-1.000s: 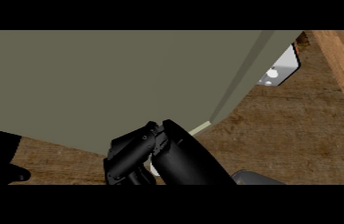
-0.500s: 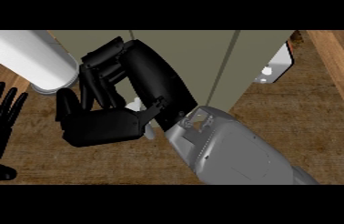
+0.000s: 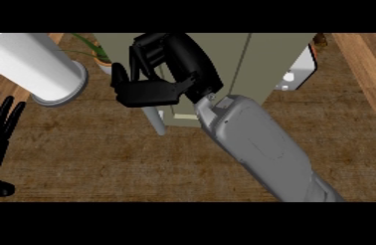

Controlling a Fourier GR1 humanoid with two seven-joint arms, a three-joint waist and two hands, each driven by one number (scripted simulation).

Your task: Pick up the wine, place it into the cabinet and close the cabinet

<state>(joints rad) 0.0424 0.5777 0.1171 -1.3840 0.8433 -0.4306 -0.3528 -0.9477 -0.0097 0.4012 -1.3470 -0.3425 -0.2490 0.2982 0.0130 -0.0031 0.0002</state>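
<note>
Here the right hand is seen in the middle of the view, carried by a grey forearm that comes in from the lower right. The hand is bent at the wrist and turned toward the left, against the olive-grey cabinet. Its fingers are curled downward, close together, over the thumb, above a thin grey handle of the cabinet door; whether the handle is really gripped cannot be told. The left hand is shown only partly at the left edge, with straight, slightly spread fingers pointing up, resting.

One cabinet, one handle and one white cylinder are counted; the cylinder stands on the wooden counter toward its far left corner. A little green plant is seen between the cylinder and the cabinet. A white object is seen just beside the cabinet's right side, hard to identify.

The wine is not visible; its place cannot be told.
</note>
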